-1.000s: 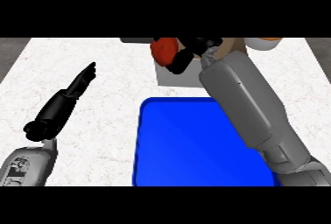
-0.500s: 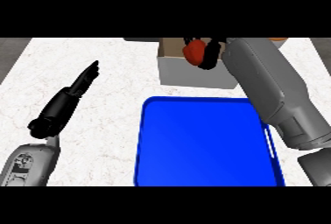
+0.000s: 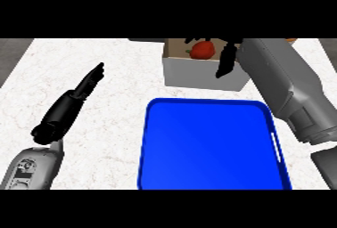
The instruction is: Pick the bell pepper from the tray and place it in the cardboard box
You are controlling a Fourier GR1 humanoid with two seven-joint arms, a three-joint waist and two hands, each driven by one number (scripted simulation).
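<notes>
Toward the left edge of the table (image 3: 118, 58) we see our left hand (image 3: 72, 102) resting on the pale, speckled surface, its grey forearm coming up from the near-left corner. Its black fingers lie straight and close together, pointing toward the far edge and slightly rightward, and they hold nothing.

Moving right, the blue tray (image 3: 207, 142) sits at the table's near edge, roughly in the middle and a bit to the right. Its flat blue floor shows bare, and a narrow handle slot is visible along its right rim.

Just beyond the tray's far edge stands the cardboard box (image 3: 197, 71), close to the table's far edge. Its pale front wall faces us and its open top shows a brown inside. The red bell pepper (image 3: 203, 50) is at the opening of the box, its green stem end turned left; we cannot tell whether it rests on the box's floor or hangs just above it.

Our right hand (image 3: 226, 60) is over the box's right part, right beside the pepper. One dark finger hangs down straight across the front wall of the box, and other finger shapes show above the pepper at the far edge. The fingers stand spread off the pepper. The thick grey right forearm runs along the table's right edge.
</notes>
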